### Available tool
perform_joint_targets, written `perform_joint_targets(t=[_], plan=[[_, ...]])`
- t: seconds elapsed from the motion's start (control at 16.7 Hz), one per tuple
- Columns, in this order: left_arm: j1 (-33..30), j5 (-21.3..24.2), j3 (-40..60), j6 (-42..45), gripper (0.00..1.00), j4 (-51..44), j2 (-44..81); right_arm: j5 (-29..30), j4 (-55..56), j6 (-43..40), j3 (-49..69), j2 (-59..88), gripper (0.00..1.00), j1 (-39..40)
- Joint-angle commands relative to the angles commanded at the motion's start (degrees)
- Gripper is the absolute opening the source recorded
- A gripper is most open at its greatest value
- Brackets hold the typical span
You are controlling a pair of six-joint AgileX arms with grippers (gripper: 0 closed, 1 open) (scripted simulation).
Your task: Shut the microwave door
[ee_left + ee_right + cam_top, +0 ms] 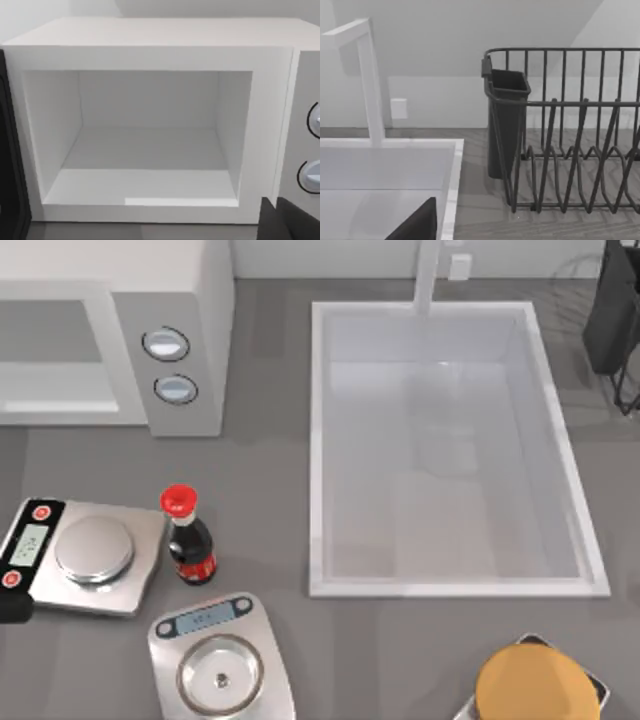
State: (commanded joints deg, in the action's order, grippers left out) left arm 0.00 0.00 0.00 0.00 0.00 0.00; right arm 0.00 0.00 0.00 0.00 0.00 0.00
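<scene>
The large boxy white microwave (110, 335) stands at about ten o'clock on the grey table (260, 500), at its left side, with two round silver-rimmed dials (166, 344) on the side panel. In the left wrist view its cavity (145, 145) gapes open and bare, and a dark door edge (10, 165) shows beside the opening (so the door is not shut).

At about two o'clock lies the pale rectangular sink (320, 440), with a white faucet (428, 280) rising at its far rim. A dark wire dish rack (570, 150) with a dark cutlery cup (505, 125) stands just beside the sink.

Toward seven o'clock are two flat steel kitchen scales (90, 555), the second (222, 665) nearer the edge, and a small dark bottle with a red cap (186, 540) stands between them. At five o'clock sits a round tan object (530, 685) on a steel base.

A dark shape shows at the corner of each wrist view; how far the fingers of either gripper are parted, or whether they hold anything, I cannot tell.
</scene>
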Motion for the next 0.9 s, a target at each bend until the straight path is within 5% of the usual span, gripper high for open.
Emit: perform_joint_targets(t=[0.54,0.9], plan=[[0.2,0.2,0.2,0.0,0.00,0.1,0.2,0.0,0.0,0.0,0.0,0.0,1.00,0.0],[5.3,5.3,4.3,0.1,0.00,2.6,6.8,0.0,0.0,0.0,0.0,0.0,1.00,0.0]])
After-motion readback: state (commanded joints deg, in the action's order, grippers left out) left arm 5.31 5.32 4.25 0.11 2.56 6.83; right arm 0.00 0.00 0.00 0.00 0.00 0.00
